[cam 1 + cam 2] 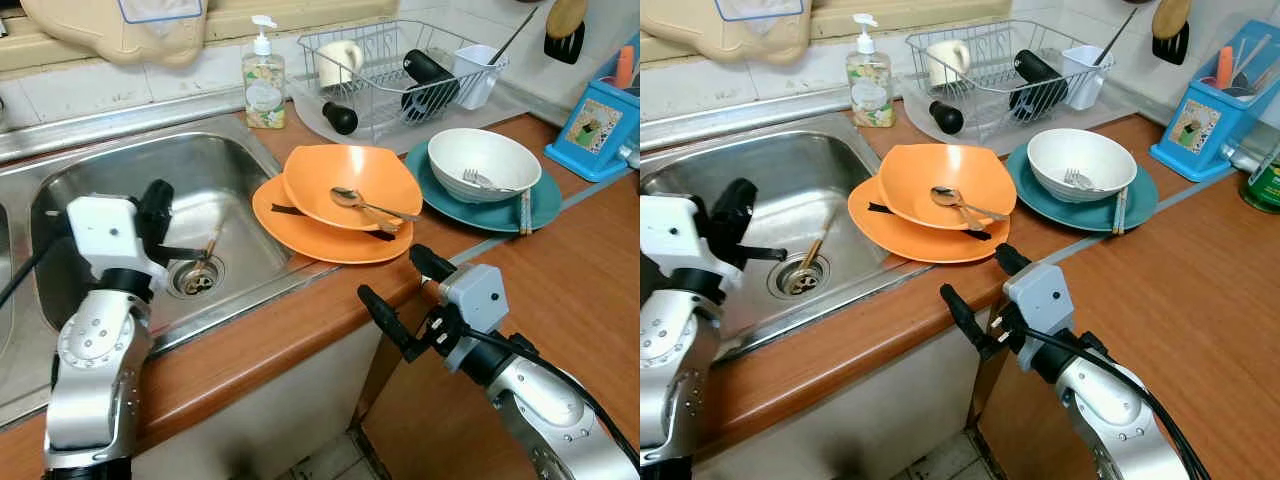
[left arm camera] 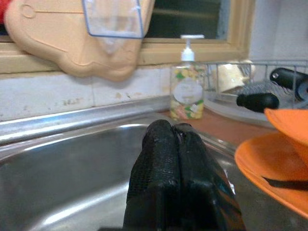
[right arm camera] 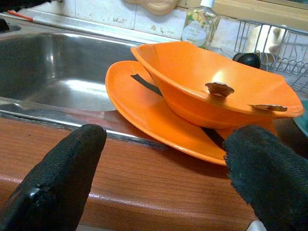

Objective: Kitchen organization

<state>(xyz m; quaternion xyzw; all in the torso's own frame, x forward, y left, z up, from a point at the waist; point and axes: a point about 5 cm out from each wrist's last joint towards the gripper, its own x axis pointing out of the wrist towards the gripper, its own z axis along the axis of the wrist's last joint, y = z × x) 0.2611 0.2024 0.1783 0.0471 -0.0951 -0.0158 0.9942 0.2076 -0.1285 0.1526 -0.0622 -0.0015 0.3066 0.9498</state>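
Note:
An orange bowl [image 1: 350,180] holding a metal spoon [image 1: 355,198] sits on an orange plate [image 1: 310,235] beside the sink [image 1: 215,165]. A dark strip lies on the plate under the bowl. Behind, a white bowl [image 1: 485,160] with a fork rests on a teal plate [image 1: 545,205]; chopsticks [image 1: 523,212] lean on its rim. My right gripper [image 1: 390,272] stands open at the counter's front edge, facing the orange plate [image 3: 144,115] and a little short of it. Over the sink basin, my left gripper [image 1: 160,215] is shut with nothing held. A brown chopstick [image 1: 208,250] lies by the drain.
A wire dish rack [image 1: 400,70] with a mug, a black-handled tool and a white cup stands at the back. A soap dispenser [image 1: 263,85] is behind the sink. A blue utensil holder [image 1: 600,125] stands at the far right. Bare wooden counter [image 1: 580,290] spreads right.

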